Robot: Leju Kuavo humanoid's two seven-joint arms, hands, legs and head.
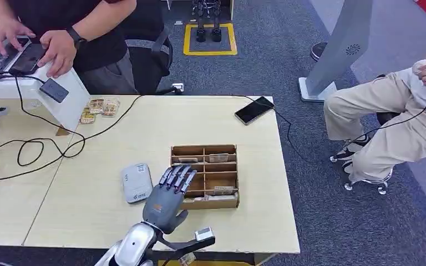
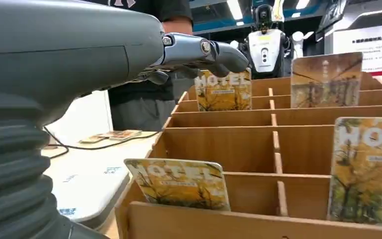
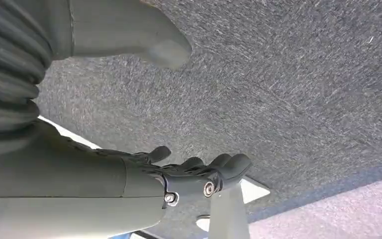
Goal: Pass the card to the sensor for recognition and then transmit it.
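Hovering over the wooden card box (image 1: 205, 176) left edge, left hand (image 1: 168, 198) spread, empty; card reader (image 1: 136, 182) at its 9 o'clock; right hand (image 3: 199, 172) open, empty.

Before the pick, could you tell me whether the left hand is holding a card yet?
Not yet: the left hand hovers open over the wooden box, fingers apart.

Even, bright overhead light gives soft shadows on the counter (image 1: 116, 216) in the head view. Ceiling lamps (image 2: 237, 8) glare in the left wrist view; the near hand (image 2: 54, 64) blurs
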